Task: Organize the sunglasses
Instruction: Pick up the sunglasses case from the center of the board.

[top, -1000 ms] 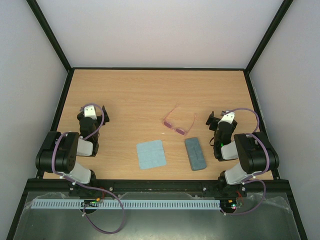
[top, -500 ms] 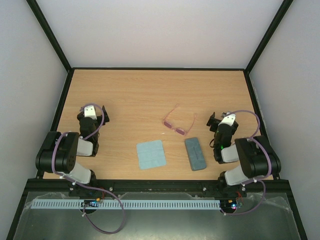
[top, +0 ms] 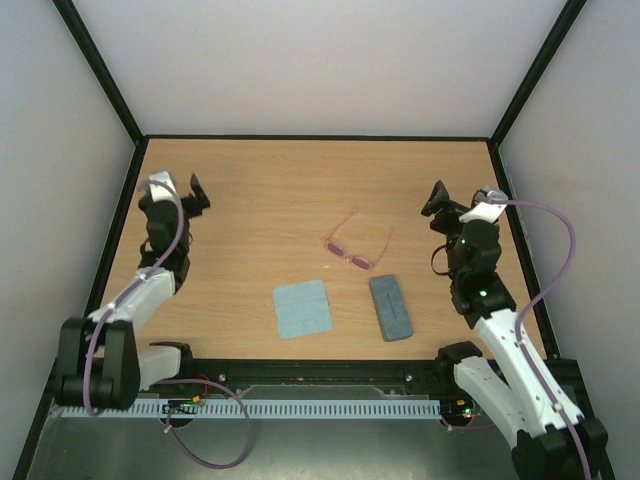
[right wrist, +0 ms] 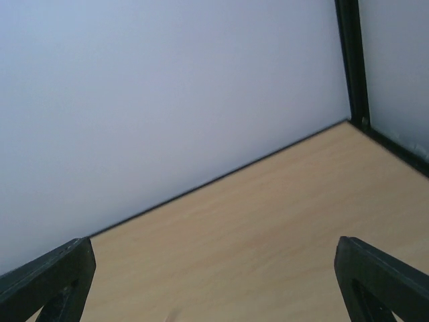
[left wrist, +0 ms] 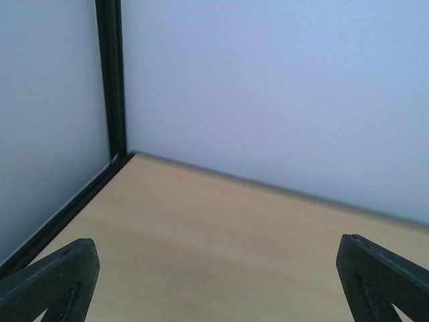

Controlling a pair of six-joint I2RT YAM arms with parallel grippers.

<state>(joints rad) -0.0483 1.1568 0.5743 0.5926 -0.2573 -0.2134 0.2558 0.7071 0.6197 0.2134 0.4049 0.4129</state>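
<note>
While left pincer [top: 193, 193] and right pincer [top: 436, 200] gape (widely), sunglasses [top: 357, 245] seemingly unfolded, near case [top: 390, 307].

The top camera sits high behind the arm bases, looking down and forward from afar over the whole light wooden bench [top: 300, 190] to the white back wall [top: 320, 60]. The left wrist camera rides low over the bench, facing the black upright post [left wrist: 110, 74] in the far left corner, framed by the left arm's dark fingers [left wrist: 53, 282]. The right wrist camera mirrors it, facing the far right black post [right wrist: 352, 60] between the right arm's dark fingers [right wrist: 50, 278]. All three views share the bench's far edge and the back wall.
</note>
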